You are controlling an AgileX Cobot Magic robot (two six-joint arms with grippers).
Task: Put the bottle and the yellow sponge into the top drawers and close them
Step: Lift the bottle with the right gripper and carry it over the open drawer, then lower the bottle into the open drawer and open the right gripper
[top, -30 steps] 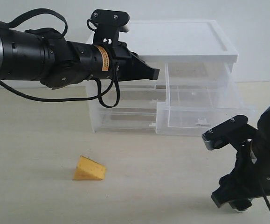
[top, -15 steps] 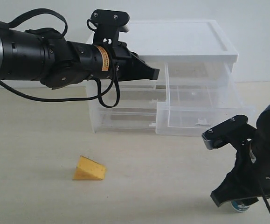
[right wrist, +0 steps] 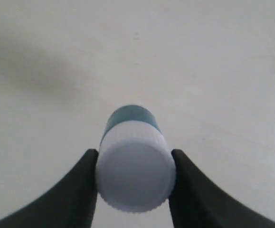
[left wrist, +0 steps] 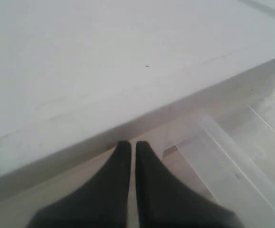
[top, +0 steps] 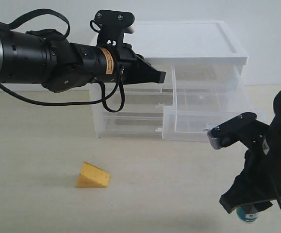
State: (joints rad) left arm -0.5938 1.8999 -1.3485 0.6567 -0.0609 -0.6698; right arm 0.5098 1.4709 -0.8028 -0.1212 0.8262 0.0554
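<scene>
The bottle (right wrist: 135,164) is clamped at its white cap between my right gripper's (right wrist: 135,153) fingers, teal label pointing away. In the exterior view the right gripper (top: 247,206) hangs low at the front right, with the bottle (top: 250,215) peeking out under it. The yellow sponge (top: 92,175) lies alone on the table at front left. The right top drawer (top: 215,110) is pulled out and empty. My left gripper (top: 160,75) is shut and holds nothing, its tip just under the unit's white top, at the left top drawer (top: 145,88). The left gripper (left wrist: 132,143) shows black fingers pressed together.
The drawer unit's white top (top: 189,43) stands at the back against a pale wall. The pulled-out clear drawer (left wrist: 232,161) juts toward the front. The left arm (top: 33,58) stretches across the back left above the beige table (top: 169,179).
My right gripper has closed on the bottle and risen slightly with it. The left arm, the sponge and the drawers have not moved.
</scene>
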